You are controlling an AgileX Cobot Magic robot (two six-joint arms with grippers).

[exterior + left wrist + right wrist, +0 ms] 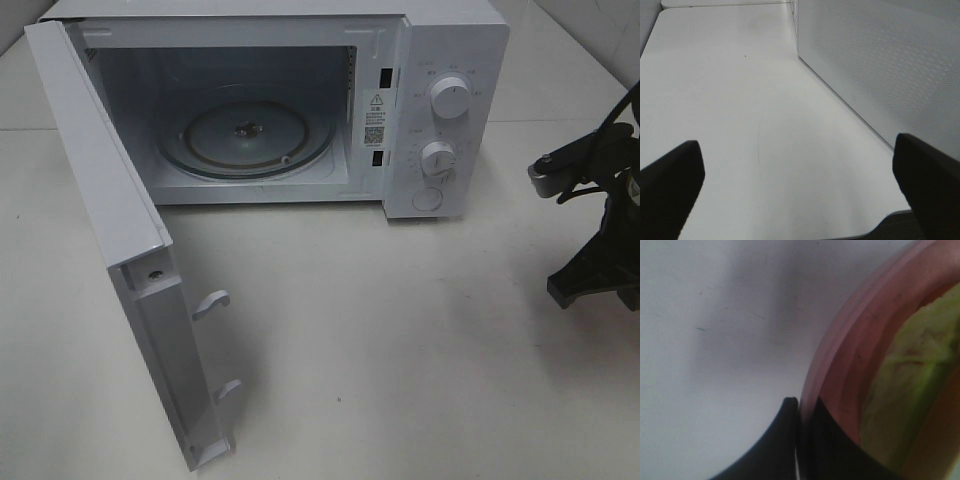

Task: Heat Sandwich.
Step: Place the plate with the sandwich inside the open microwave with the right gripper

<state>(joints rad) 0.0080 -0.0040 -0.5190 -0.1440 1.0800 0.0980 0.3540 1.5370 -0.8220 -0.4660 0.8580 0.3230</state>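
Over on the right, got right gripper [799, 407] clamped on rim of round pink plate [840, 355], green-lettuce sandwich [912, 375] sitting on it; left gripper [796, 150] spread wide, empty; looks like pickup step; next: carry plate level onto glass turntable [245, 135] of open white microwave [445, 60].

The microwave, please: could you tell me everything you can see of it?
The microwave is a white box standing on the table. Its left-hinged door is swung wide open, two latch hooks on its free edge. The cavity holds only a round glass turntable. The right panel has two knobs above a round button. Only the table touches it.
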